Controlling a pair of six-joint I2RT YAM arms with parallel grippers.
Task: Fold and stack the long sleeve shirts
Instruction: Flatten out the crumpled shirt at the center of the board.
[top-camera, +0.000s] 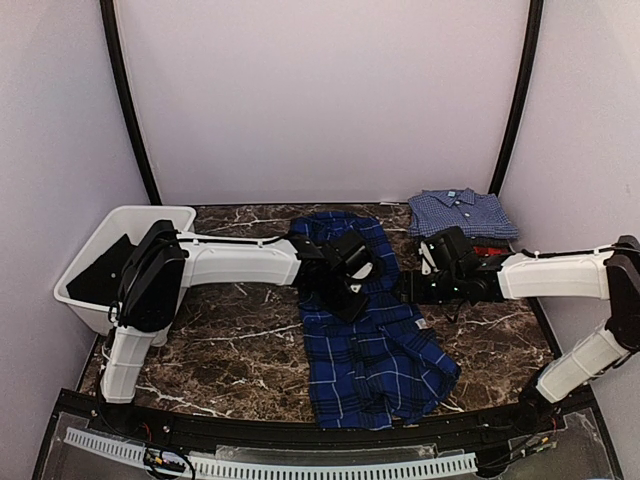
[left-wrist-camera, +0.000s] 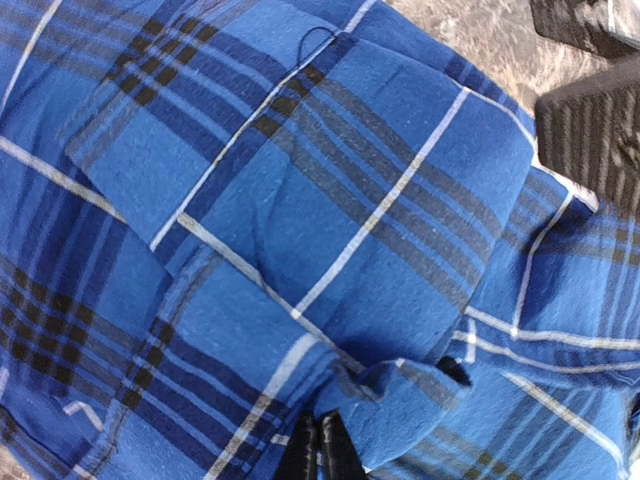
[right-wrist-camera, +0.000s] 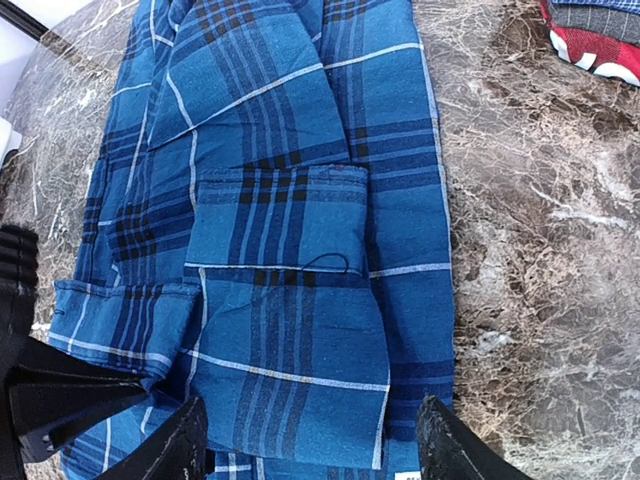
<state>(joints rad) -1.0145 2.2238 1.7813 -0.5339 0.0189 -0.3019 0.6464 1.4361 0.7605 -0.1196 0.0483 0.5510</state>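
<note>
Now your left gripper (left-wrist-camera: 322, 452) is pinched shut on a fold of the blue plaid shirt (top-camera: 375, 350) — lift slowly. The shirt lies on the table (top-camera: 240, 345); your right gripper (right-wrist-camera: 312, 450) hangs open above it — grab the other edge evenly.

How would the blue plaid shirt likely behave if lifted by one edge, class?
Probably floppy: the plaid shirt lies in soft folds and puckers by the left hand. Likely to drape and unfold, since its layers sit loose. Pushed, it may bunch.
</note>
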